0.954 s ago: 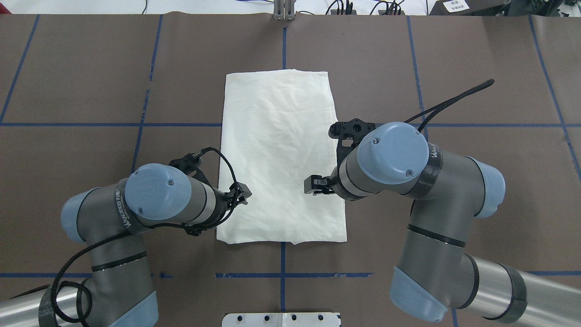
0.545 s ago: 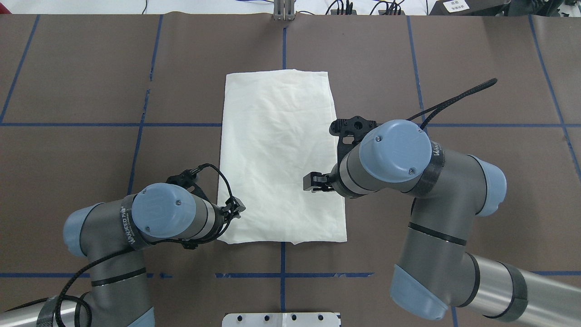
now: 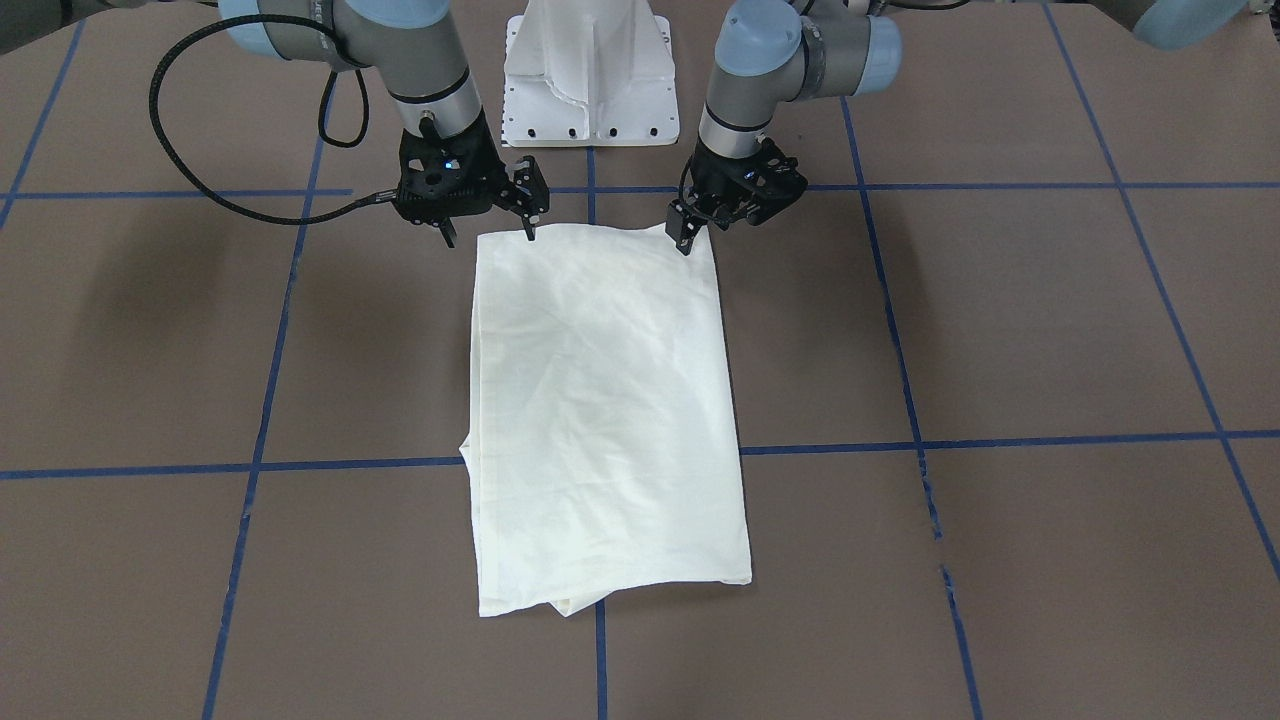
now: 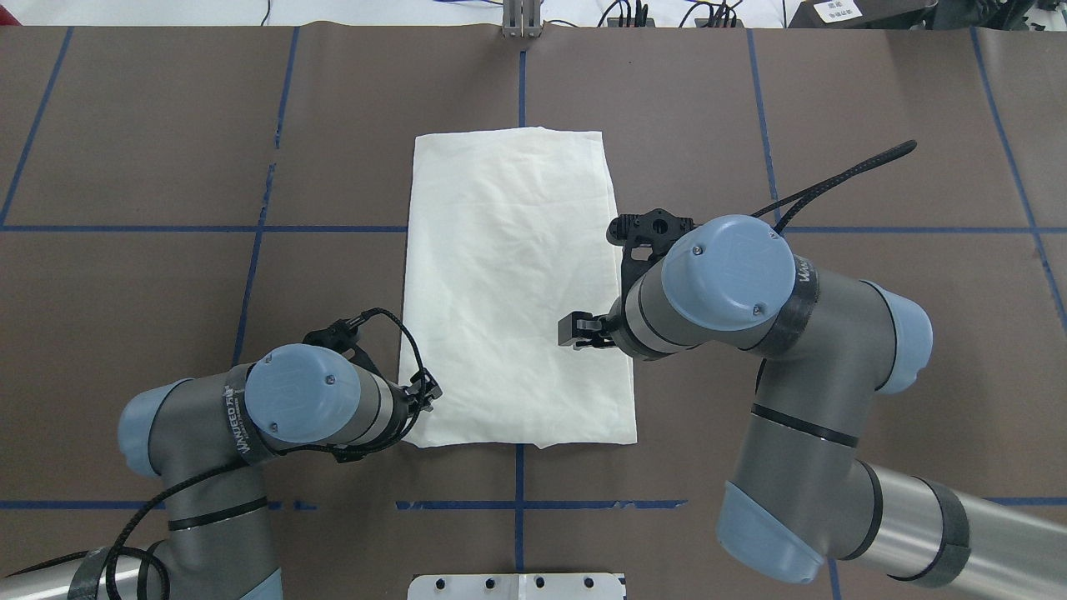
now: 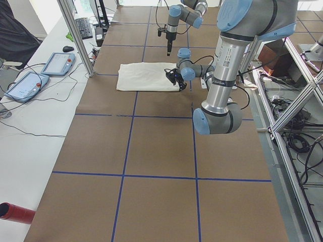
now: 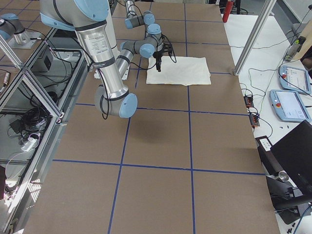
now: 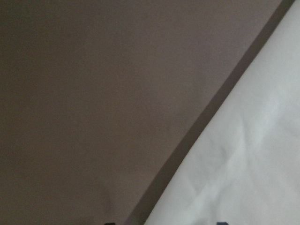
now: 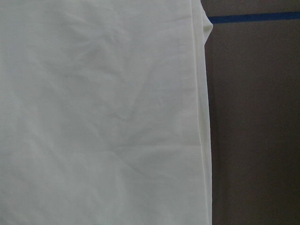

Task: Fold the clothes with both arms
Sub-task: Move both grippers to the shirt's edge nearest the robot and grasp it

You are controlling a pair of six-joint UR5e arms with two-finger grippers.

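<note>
T-shirt (image 4: 513, 283): cream folded rectangle, soft creased cloth; right gripper (image 3: 488, 236) spread wide, left gripper (image 3: 686, 240) parted.

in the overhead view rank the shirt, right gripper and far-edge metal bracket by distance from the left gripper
From the left gripper:
1. the T-shirt, its near left corner right at the gripper.
2. the right gripper, across the shirt, over its right side.
3. the metal bracket, far off at the middle of the far edge.
</note>
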